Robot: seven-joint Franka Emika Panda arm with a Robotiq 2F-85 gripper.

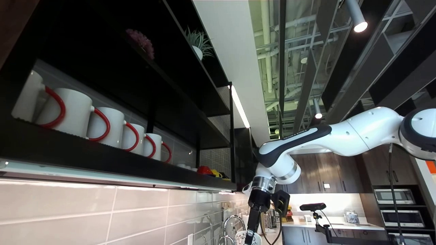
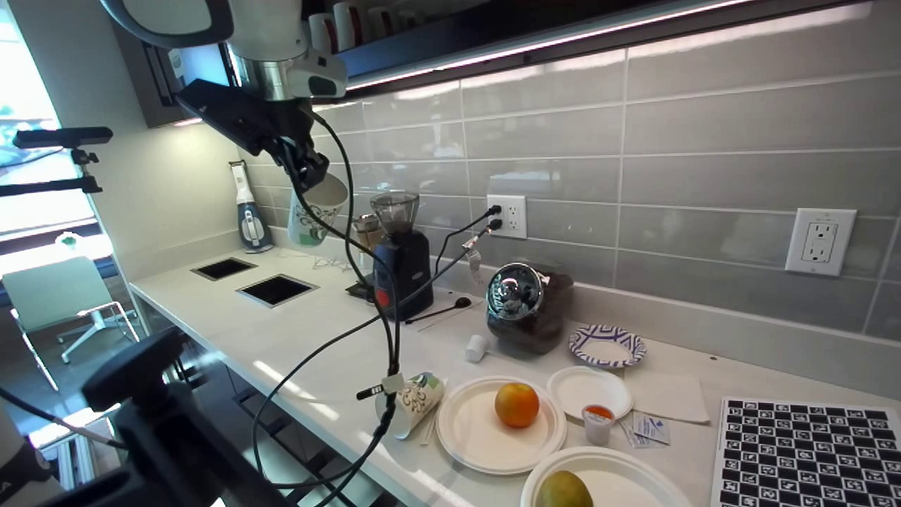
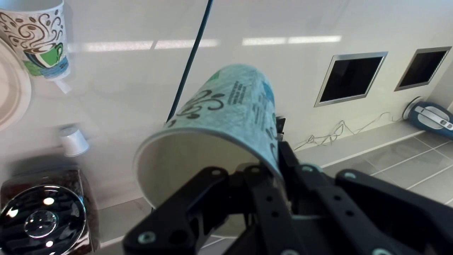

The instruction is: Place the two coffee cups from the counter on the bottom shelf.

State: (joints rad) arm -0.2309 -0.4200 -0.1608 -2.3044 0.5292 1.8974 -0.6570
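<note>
- Hand vacuum (image 2: 251,222): in an exterior view it stood upright on the counter (image 2: 310,320), well to the left of the grinder (image 2: 412,260).
- Pincer (image 2: 315,177): hung left of the grinder and higher, jaws drawn nearly together, pinching the side of one coffee cup (image 2: 310,224), with one jaw inside its mouth.
- That coffee cup: was tilted and held clear of the counter, left of the grinder.
- Second coffee cup (image 2: 420,401): lay on its side on the counter, in front of the grinder.
- Bottom shelf (image 2: 436,48): ran higher than the grinder, bearing white mugs (image 2: 346,27).
- Plate (image 2: 471,431): sat right of the grinder, with an orange (image 2: 517,405) on it.
</note>
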